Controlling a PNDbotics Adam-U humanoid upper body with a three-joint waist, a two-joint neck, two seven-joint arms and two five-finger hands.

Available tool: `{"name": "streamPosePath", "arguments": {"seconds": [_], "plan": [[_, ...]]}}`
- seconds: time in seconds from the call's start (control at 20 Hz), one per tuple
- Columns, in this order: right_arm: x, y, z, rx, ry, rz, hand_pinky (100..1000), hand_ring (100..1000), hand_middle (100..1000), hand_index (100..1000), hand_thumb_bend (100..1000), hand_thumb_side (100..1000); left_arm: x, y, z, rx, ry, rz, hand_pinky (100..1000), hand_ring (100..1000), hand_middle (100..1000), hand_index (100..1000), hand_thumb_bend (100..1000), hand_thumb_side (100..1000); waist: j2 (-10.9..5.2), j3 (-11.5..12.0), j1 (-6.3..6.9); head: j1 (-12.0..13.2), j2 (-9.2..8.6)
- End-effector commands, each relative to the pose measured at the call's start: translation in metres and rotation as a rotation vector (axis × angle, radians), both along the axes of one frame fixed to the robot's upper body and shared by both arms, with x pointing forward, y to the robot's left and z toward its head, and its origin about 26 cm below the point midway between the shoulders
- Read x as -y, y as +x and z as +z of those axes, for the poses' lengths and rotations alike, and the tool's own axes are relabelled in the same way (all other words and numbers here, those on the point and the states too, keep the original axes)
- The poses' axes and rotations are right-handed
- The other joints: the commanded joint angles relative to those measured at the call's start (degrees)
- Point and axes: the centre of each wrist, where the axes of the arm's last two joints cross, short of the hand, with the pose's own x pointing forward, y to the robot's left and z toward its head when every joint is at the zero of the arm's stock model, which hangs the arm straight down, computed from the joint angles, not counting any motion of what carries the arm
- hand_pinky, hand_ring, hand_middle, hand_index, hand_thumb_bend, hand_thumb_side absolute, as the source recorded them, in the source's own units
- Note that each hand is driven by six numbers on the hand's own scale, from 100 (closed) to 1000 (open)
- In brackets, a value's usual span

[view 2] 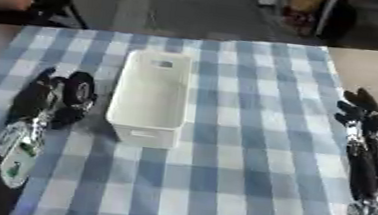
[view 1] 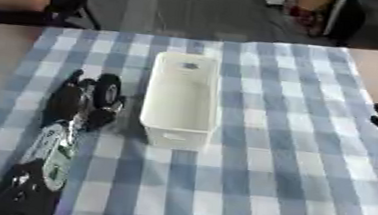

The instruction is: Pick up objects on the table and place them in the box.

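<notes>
Fingers of the left hand (view 1: 87, 100) are curled round a dark, roundish object (view 1: 106, 91), which cannot be made out further than its black colour and rounded outline. That hand lies low on the checked tablecloth (view 1: 263, 188) at about nine o'clock from the white box (view 1: 182, 96), just beside its left wall but apart from it. Its forearm, black with silver parts, runs back toward seven o'clock to the lower left corner, so the hand points toward roughly one o'clock.

The right hand (view 2: 357, 109) is held above the cloth's right edge, at three o'clock from the box and well apart from it. Its fingers are straight and relaxed, pointing to between ten and eleven o'clock, holding nothing; its arm stretches down toward five o'clock to the lower right corner.

The box is a long open-topped tub near the table's middle, standing upright. Its long axis runs from twelve to six o'clock, with a short end nearest the robot. A small grey mark shows on its inner wall at the far end.
</notes>
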Motion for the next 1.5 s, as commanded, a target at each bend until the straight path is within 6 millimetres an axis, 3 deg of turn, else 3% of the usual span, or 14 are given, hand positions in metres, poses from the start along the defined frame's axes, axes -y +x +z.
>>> {"name": "streamPosePath", "arguments": {"seconds": [0.05,0.2,0.35,0.7,0.8,0.85,0.9,1.05,1.25,1.45,1.5], "plan": [[0.0037,-0.0006,0.0058,0.016,-0.020,0.000,870,879,869,968,100,711,-0.0078,0.0030,0.0079,0.021,0.021,0.016,875,943,1000,844,474,718,-0.84,0.04,-0.14,-0.74,-0.06],[0.0036,-0.0006,0.0059,0.016,-0.020,0.000,870,879,869,968,100,711,-0.0077,0.0034,0.0078,0.023,0.020,0.022,875,943,1000,819,392,706,-0.83,0.03,-0.16,-0.78,-0.11],[0.0038,-0.0006,0.0059,0.016,-0.020,0.000,870,879,869,968,100,711,-0.0078,0.0039,0.0085,0.036,0.021,0.037,871,938,1000,773,100,721,-0.82,0.04,-0.18,-0.82,-0.17],[0.0040,-0.0007,0.0058,0.016,-0.020,-0.002,870,879,869,968,100,710,-0.0089,0.0042,0.0103,0.093,0.008,0.085,866,933,994,728,100,809,-0.81,0.05,-0.19,-0.96,-0.24],[0.0041,-0.0007,0.0058,0.016,-0.020,-0.002,869,879,869,968,100,710,-0.0089,0.0044,0.0120,0.113,0.001,0.089,863,931,987,677,100,837,-0.81,0.07,-0.20,-1.01,-0.25],[0.0041,-0.0007,0.0058,0.016,-0.020,-0.003,869,879,869,968,100,710,-0.0090,0.0043,0.0120,0.117,-0.002,0.090,865,932,990,709,100,828,-0.81,0.07,-0.19,-1.01,-0.25],[0.0041,-0.0007,0.0057,0.016,-0.020,-0.003,869,879,869,968,100,710,-0.0089,0.0046,0.0129,0.125,-0.005,0.091,859,927,982,630,100,840,-0.82,0.07,-0.20,-1.03,-0.25],[0.0041,-0.0007,0.0058,0.016,-0.020,-0.003,869,879,869,968,100,710,-0.0087,0.0052,0.0152,0.153,-0.017,0.095,852,918,967,523,100,832,-0.82,0.09,-0.23,-1.08,-0.31],[0.0042,-0.0007,0.0057,0.016,-0.020,-0.003,869,879,869,968,100,710,-0.0086,0.0054,0.0151,0.175,-0.028,0.096,852,916,955,468,100,834,-0.79,0.08,-0.25,-1.11,-0.33],[0.0043,-0.0007,0.0057,0.016,-0.019,-0.003,869,879,869,968,100,709,-0.0083,0.0052,0.0135,0.174,-0.034,0.094,856,917,947,452,100,770,-0.78,0.05,-0.24,-1.17,-0.33],[0.0043,-0.0007,0.0057,0.016,-0.019,-0.003,869,879,869,968,100,709,-0.0081,0.0052,0.0135,0.173,-0.037,0.092,854,914,934,425,100,647,-0.78,0.05,-0.24,-1.19,-0.33]]}}
